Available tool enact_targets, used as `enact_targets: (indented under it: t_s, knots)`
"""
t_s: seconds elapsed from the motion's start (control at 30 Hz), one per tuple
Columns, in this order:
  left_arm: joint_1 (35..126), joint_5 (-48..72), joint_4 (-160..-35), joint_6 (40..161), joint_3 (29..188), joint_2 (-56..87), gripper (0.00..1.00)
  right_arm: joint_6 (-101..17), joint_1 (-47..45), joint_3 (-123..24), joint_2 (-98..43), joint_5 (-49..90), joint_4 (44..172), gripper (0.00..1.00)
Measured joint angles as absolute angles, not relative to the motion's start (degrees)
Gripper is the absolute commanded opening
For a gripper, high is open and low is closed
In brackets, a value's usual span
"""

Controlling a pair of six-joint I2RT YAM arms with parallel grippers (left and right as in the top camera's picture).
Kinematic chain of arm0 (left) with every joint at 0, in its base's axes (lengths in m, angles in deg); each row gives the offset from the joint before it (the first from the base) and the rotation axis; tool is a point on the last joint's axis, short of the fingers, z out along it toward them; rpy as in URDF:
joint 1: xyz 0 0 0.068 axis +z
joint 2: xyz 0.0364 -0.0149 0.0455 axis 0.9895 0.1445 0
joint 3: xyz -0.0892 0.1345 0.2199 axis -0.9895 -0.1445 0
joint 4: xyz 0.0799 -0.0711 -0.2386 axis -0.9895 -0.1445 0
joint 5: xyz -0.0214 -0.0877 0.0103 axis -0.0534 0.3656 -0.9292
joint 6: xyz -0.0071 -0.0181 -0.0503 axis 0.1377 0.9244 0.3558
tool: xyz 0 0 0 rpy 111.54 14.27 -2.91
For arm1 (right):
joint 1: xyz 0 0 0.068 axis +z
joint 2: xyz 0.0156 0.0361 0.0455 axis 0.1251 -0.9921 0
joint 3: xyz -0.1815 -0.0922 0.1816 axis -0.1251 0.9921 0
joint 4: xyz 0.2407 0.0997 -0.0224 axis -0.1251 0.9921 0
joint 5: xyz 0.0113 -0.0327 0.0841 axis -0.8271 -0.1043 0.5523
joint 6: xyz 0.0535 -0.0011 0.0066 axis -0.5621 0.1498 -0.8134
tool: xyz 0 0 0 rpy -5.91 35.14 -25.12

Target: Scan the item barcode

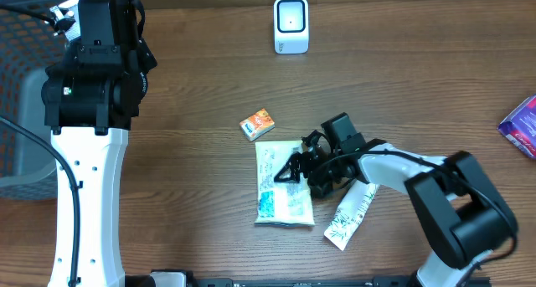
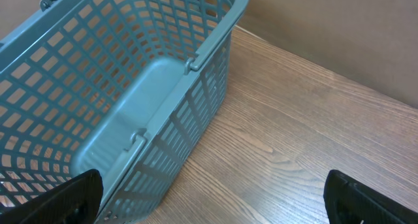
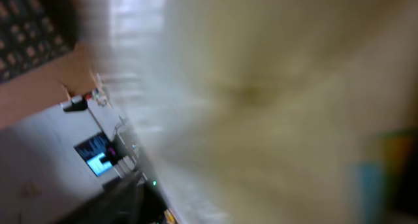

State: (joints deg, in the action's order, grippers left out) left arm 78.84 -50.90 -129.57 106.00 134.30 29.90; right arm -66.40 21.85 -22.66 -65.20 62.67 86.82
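White flat packet (image 1: 280, 199) with blue print lay on the wooden table (image 1: 402, 94), just below the centre of the overhead frame. Right gripper (image 1: 295, 170) sat over the packet's right edge; whether it had clenched on the packet could not be told, and the right wrist view was blurred throughout. Small orange box (image 1: 257, 124) lay just above the packet's upper left corner. Narrow white sachet (image 1: 350, 213) lay to the lower right, partly under the right arm. White barcode scanner (image 1: 291, 24) stood at top centre. Purple packet (image 1: 523, 124) lay at the right edge. Left gripper (image 2: 209, 198) was spread wide, holding nothing, beside the grey-blue basket (image 2: 130, 87) at the left.
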Motion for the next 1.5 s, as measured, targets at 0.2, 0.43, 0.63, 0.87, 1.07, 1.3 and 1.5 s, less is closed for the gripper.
enact_targets:
  t_s: [0.2, 0.43, 0.63, 0.87, 1.07, 1.3, 1.5]
  knots:
    - [78.8, -50.9, -129.6, 106.0, 134.3, 29.9, 1.00, -65.6, 23.4, -22.7, -69.8, 63.4, 79.9, 0.04]
    - [78.8, -50.9, -129.6, 106.0, 134.3, 29.9, 1.00, -62.5, 23.2, -23.2, -70.5, 63.8, 79.9, 0.04]
    - [78.8, -50.9, -129.6, 106.0, 134.3, 29.9, 1.00, -56.7, 22.9, -25.9, -69.7, 61.9, 87.6, 0.04]
    - [78.8, -50.9, -129.6, 106.0, 134.3, 29.9, 1.00, -49.7, 21.5, -29.1, -64.0, 50.7, 102.3, 0.04]
    - [78.8, -50.9, -129.6, 106.0, 134.3, 29.9, 1.00, -42.0, 19.1, -32.5, -60.8, 41.4, 112.2, 0.04]
    - [78.8, -50.9, -129.6, 106.0, 134.3, 29.9, 1.00, -32.2, 19.1, -38.7, -60.2, 35.1, 119.9, 0.04]
    - [78.8, -50.9, -129.6, 106.0, 134.3, 29.9, 1.00, -27.4, 19.1, -44.4, -60.2, 33.4, 125.0, 0.04]
